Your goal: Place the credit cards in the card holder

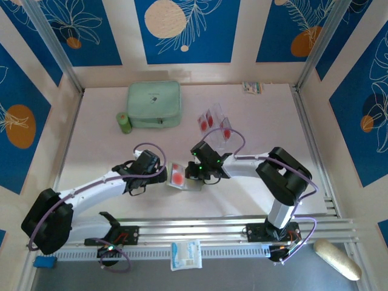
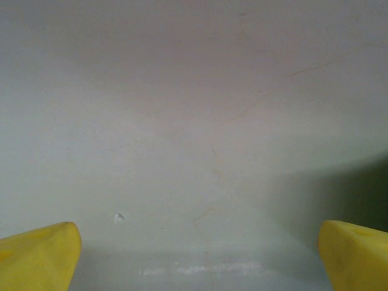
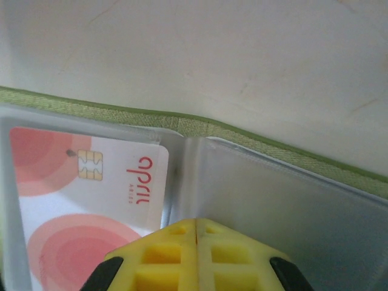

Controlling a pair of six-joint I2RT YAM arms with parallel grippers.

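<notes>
Card holder point(image 1: 179, 177), olive-edged with clear pockets and one red-circled credit card point(image 3: 73, 200) tucked in, lies open on the worktop point(image 1: 97, 145), loose cards point(image 1: 213, 121) and a mint zip case point(image 1: 154, 104) beyond it, closed right fingers point(image 3: 167, 248) over its centre fold, wide-open left fingers point(image 2: 36, 257) just left of it.

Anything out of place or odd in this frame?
Nothing is damaged or spilled. The card holder lies open, holding one credit card. A white packet lies off the table by the front rail.
</notes>
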